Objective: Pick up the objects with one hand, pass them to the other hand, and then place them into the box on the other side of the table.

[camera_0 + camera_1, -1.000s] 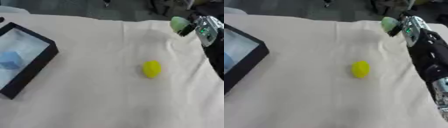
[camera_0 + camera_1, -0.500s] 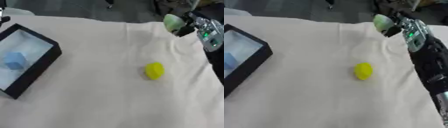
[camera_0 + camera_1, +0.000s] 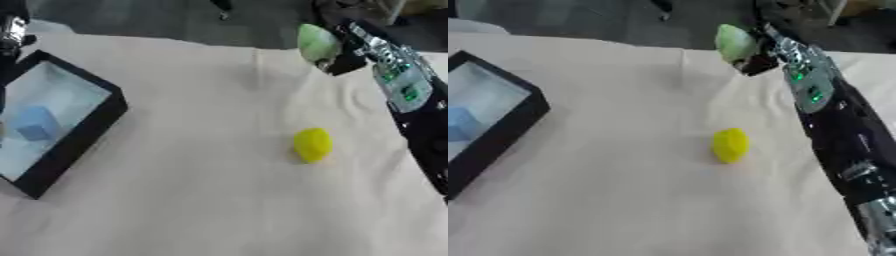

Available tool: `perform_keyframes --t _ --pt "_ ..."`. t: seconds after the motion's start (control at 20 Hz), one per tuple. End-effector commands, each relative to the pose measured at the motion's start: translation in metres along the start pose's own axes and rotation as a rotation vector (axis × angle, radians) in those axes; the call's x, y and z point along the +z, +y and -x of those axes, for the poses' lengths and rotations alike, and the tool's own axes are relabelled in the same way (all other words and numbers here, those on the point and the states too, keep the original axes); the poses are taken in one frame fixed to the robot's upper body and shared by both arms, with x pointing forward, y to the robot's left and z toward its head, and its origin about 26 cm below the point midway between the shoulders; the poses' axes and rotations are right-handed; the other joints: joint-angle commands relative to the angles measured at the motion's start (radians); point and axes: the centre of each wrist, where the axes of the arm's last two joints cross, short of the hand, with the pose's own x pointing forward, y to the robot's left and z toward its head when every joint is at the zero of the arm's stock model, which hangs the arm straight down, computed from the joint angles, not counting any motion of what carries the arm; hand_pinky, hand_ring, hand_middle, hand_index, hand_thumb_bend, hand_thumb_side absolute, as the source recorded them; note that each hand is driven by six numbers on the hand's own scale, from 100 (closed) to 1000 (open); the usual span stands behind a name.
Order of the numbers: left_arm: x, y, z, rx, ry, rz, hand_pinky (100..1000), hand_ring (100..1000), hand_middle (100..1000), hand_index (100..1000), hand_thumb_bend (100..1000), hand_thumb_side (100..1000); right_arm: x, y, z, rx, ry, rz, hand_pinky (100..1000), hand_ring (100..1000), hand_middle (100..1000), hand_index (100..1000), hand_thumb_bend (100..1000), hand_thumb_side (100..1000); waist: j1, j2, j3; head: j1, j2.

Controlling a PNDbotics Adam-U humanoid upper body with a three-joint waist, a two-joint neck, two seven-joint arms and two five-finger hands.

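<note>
One yellow round object (image 3: 312,144) lies nearest on the cream tablecloth (image 3: 201,200); it looks light, smooth and probably slippery, best taken around its middle. To the left, the black box (image 3: 84,131) holds a blue block (image 3: 37,123). Farther, the right hand (image 3: 756,56) grips a pale green object (image 3: 734,42) above the table's back edge. Behind it the floor is dark.

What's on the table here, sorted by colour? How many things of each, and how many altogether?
Yellow: 1, a yellow object lying on the cloth.
Pale green: 1, a green object held up by the right hand.
Blue: 1, a blue block inside the box.
Black: 1, the black box at the left.
Total: 4.
</note>
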Motion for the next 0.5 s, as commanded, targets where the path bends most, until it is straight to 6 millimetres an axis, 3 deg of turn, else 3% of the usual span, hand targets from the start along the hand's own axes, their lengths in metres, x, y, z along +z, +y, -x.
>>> perform_keyframes --t 0.05,0.25,0.5 --pt "-0.004 -0.002 -0.011 -0.015 -0.010 0.060 848 1000 984 821 149 640 0.003 -0.009 -0.019 0.007 -0.075 0.047 728 554 410 575 100 100 0.017 -0.018 0.001 0.005 -0.014" --pt "-0.006 -0.009 -0.023 -0.068 -0.037 0.133 848 1000 977 822 136 576 0.010 0.001 -0.028 -0.012 -0.120 0.054 720 549 406 573 100 100 0.017 -0.016 0.002 0.004 -0.014" --pt "-0.007 -0.022 -0.034 -0.137 -0.080 0.226 846 1000 974 822 124 583 0.018 0.016 -0.035 -0.052 -0.162 0.054 712 541 399 571 100 100 0.020 -0.018 0.003 0.006 -0.030"
